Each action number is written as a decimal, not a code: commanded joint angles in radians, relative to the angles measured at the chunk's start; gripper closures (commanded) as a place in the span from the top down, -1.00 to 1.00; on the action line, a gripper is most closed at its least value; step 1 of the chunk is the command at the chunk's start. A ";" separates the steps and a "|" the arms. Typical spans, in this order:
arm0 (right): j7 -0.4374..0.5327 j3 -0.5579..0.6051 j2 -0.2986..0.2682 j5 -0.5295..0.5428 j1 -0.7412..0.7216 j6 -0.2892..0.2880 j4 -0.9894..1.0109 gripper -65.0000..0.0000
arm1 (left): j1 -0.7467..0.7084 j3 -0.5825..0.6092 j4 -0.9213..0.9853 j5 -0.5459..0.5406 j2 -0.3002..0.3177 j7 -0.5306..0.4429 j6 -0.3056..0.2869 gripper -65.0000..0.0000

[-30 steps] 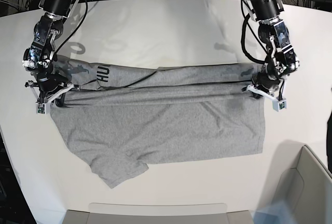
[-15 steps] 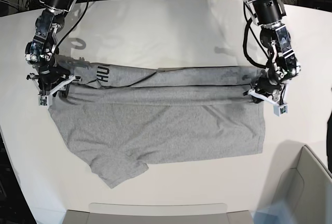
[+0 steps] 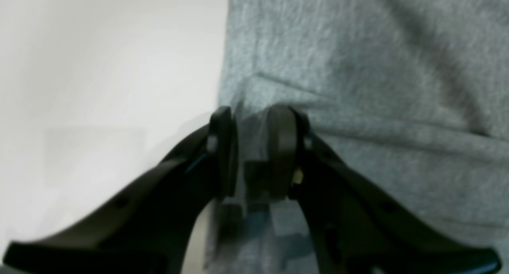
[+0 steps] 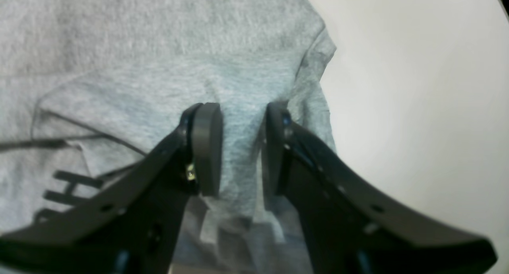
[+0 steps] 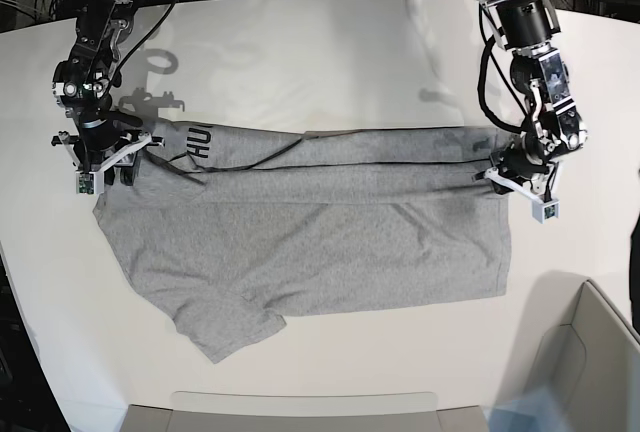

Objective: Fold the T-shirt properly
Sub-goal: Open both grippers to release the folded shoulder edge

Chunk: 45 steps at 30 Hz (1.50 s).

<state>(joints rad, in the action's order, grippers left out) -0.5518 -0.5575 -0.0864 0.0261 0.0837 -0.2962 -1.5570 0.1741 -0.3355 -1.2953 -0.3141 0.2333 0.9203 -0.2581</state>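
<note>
While stretched flat, T-shirt (image 5: 310, 232) edges released by left hand (image 3: 250, 154), right hand (image 4: 238, 146)

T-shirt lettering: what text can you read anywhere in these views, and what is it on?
"HU": black capitals on the grey T-shirt, visible near its left end in the base view; the rest is hidden under the fold.
Right wrist view: an "H" shows, the rest hidden by the tool.
No other text seen.

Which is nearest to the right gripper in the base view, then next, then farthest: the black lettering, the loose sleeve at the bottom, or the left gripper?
Measured from the right gripper, on the image's left:
1. Black lettering on the T-shirt, just beside it.
2. Loose sleeve, below, toward the front edge.
3. Left gripper, across the shirt on the image's right.
</note>
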 commanded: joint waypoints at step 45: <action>0.031 -0.134 0.041 0.010 0.058 0.001 -0.173 -0.38 | -0.011 -0.009 -0.155 -0.006 0.039 -0.005 -0.004 -0.29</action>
<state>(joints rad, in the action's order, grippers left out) -0.5533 -0.6872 -0.0326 0.0257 0.1604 -0.2962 -1.7031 0.1429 -0.3412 -1.4307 -0.3145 0.2573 0.9386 -0.2584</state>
